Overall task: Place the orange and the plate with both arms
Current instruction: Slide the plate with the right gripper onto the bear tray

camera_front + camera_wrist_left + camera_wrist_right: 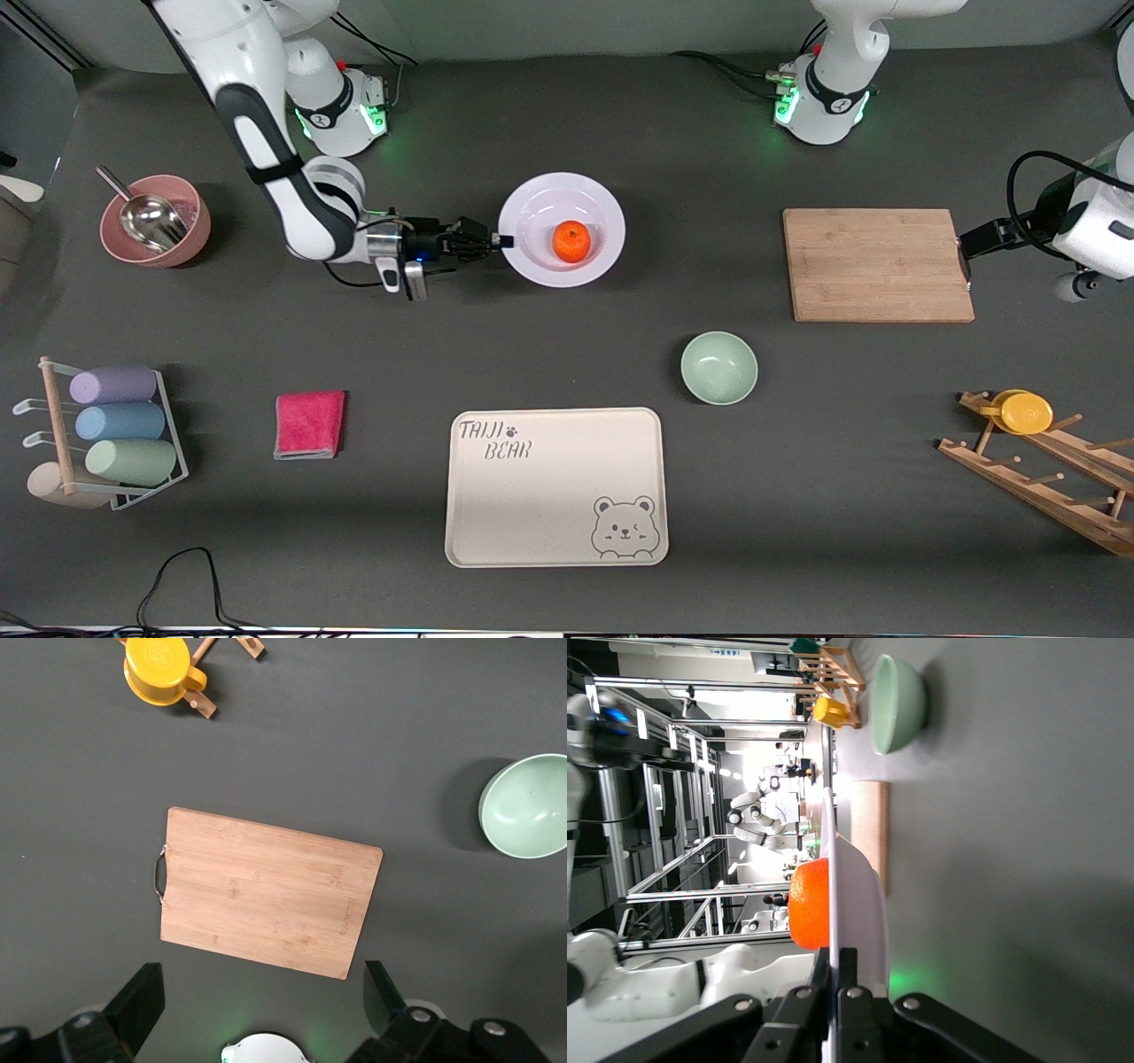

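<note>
The white plate (537,200) is held up over the middle of the table toward the robots' bases, with the orange (571,241) in its hollow. My right gripper (503,240) is shut on the plate's rim at the side toward the right arm's end. In the right wrist view the fingers (834,961) pinch the thin rim of the plate (855,877) edge-on, and the orange (810,915) sits just past them. The plate is lifted. My left gripper (966,259) is open and empty, up in the air by the cutting board's handle end; its jaws (261,979) stand wide apart.
A wooden cutting board (877,264) lies toward the left arm's end. A pale green bowl (718,367) and a cream bear tray (556,486) lie nearer the front camera. A pink cloth (309,424), a pink bowl with a scoop (156,221), a cup rack (111,436) and a wooden rack with a yellow cup (1026,412) stand at the ends.
</note>
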`<state>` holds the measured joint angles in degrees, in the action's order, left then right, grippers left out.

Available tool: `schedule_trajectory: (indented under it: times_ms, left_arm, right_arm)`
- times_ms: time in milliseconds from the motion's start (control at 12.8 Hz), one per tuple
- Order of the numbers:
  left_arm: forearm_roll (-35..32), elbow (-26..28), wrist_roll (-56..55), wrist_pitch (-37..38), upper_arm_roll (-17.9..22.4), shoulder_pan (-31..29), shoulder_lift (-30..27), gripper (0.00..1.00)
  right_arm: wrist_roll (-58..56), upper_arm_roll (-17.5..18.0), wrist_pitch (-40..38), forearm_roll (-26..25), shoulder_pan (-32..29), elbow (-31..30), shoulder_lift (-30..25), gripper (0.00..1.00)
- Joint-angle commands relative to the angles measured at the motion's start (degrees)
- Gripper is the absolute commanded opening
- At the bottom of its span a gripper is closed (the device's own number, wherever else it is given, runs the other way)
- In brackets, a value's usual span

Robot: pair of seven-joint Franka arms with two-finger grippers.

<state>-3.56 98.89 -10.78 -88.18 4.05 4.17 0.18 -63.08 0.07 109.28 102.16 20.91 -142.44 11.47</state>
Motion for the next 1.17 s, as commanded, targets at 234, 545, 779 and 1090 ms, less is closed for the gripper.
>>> schedule_trajectory:
  times_ms: [234, 545, 779, 1090]
  left_arm:
    - [-0.05, -2.03, 0.94, 1.96, -0.63, -0.3, 4.39, 1.0]
    - [-0.22, -2.03, 0.85, 1.87, -0.71, -0.3, 5.18, 1.0]
    - [-0.84, -2.03, 0.94, 1.34, -0.71, -0.39, 5.8, 1.0]
    - [-0.84, -1.94, 0.94, 1.43, -0.71, -0.74, 5.88, 1.0]
  right_arm:
    - [16.67, 0.29, 0.41, -9.44, -2.71, 5.67, -8.67, 0.0]
    - [16.85, 0.11, 0.41, -12.32, -5.43, 18.91, 1.67, 0.0]
    - [17.2, -0.15, 0.23, -12.78, -5.97, 31.74, 12.31, 0.0]
    - [26.14, -1.2, 0.32, -11.99, -6.05, 52.21, 25.76, 0.0]
